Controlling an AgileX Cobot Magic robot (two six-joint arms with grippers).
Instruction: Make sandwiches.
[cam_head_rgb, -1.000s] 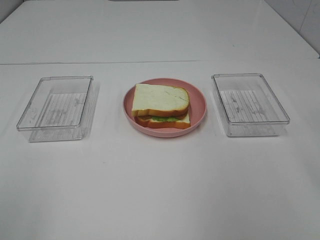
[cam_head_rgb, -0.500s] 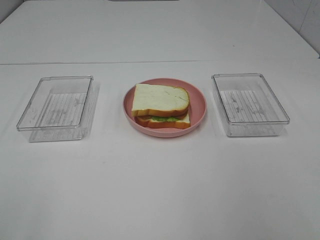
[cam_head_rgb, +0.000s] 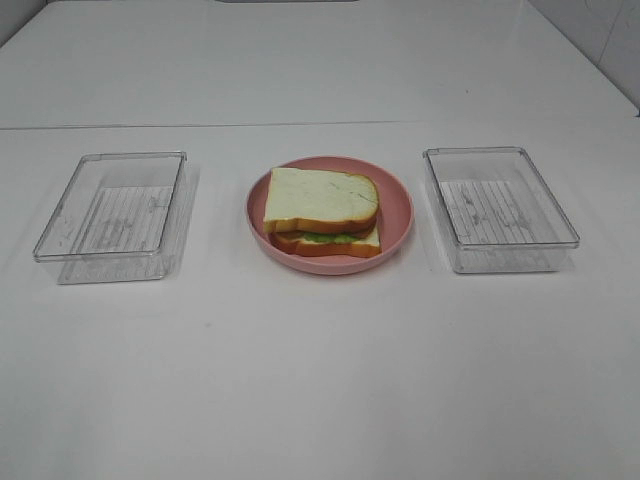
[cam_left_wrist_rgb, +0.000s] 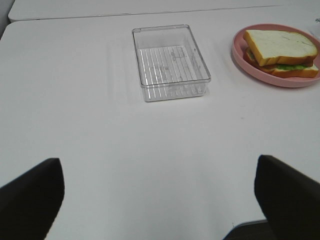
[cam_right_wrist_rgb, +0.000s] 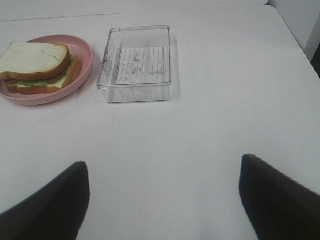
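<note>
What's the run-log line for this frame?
sandwich: assembled on pink plate | clear trays: empty | left gripper: open, clear | right gripper: open, clear

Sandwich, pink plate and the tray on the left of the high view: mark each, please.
sandwich (cam_head_rgb: 320, 197), exterior high view, top bread slice.
pink plate (cam_head_rgb: 397, 205), exterior high view, bare right rim.
left clear tray (cam_head_rgb: 60, 210), exterior high view, left wall.

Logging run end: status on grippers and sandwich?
Both grippers open, empty, clear of plate. Sandwich stacked on pink plate. Nothing in the way.
</note>
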